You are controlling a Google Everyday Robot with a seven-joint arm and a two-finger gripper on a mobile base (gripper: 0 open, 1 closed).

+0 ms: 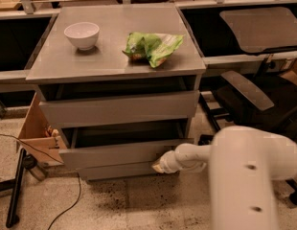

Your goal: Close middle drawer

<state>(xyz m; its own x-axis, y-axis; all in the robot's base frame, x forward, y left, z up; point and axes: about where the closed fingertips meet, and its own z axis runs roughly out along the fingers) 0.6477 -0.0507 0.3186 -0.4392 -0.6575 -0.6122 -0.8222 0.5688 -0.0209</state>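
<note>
The grey cabinet (115,61) has three drawers. The middle drawer (119,153) is pulled out only a little, with a dark gap showing above its flat front. The top drawer (117,108) sits above it and the narrow lowest drawer (117,170) below. My gripper (159,166) on the white arm (196,156) presses against the right end of the middle drawer's front, at its lower edge.
A white bowl (82,35) and a green chip bag (152,46) lie on the cabinet top. A cardboard box (37,137) stands at the left, a black office chair (254,99) at the right. A cable (67,205) runs over the speckled floor.
</note>
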